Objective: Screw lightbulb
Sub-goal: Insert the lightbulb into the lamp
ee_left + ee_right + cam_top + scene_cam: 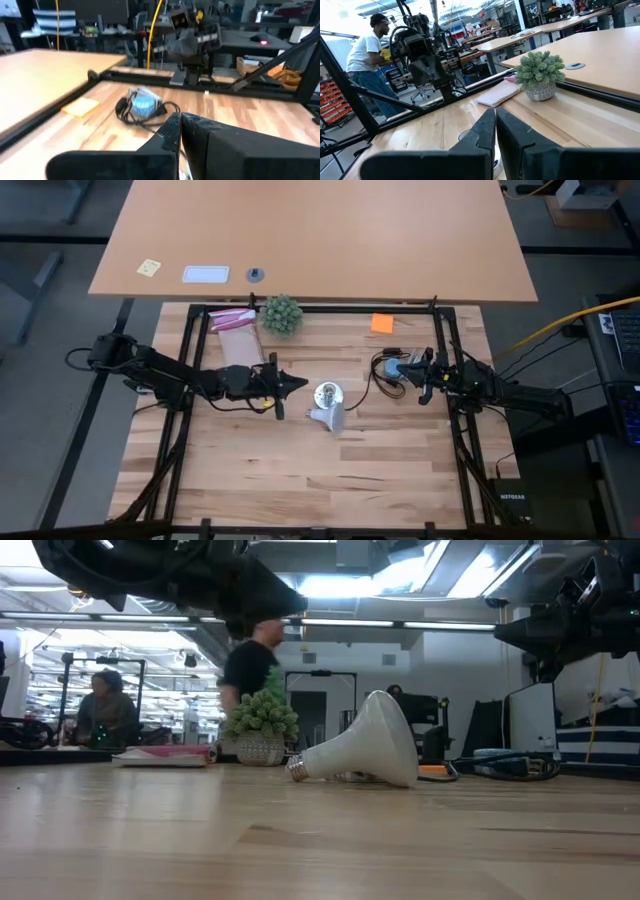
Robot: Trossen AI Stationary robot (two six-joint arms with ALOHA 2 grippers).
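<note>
We are seeing a small green plant [281, 314] sitting beyond the left pincer [303, 384], a pink packet [232, 319] lying beside it, and an orange note [382, 323] lying beyond the right pincer [388, 369].

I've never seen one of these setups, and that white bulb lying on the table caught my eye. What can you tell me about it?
The white frosted lightbulb has a wide rounded dome that tapers like a cone to a narrow ribbed metal screw base. It lies on its side on the light wooden tabletop, near the middle, close beside a round silvery socket disc. In the low view its screw base points toward the small green potted plant. Neither robot hand touches it; only the table visibly supports it.
</note>
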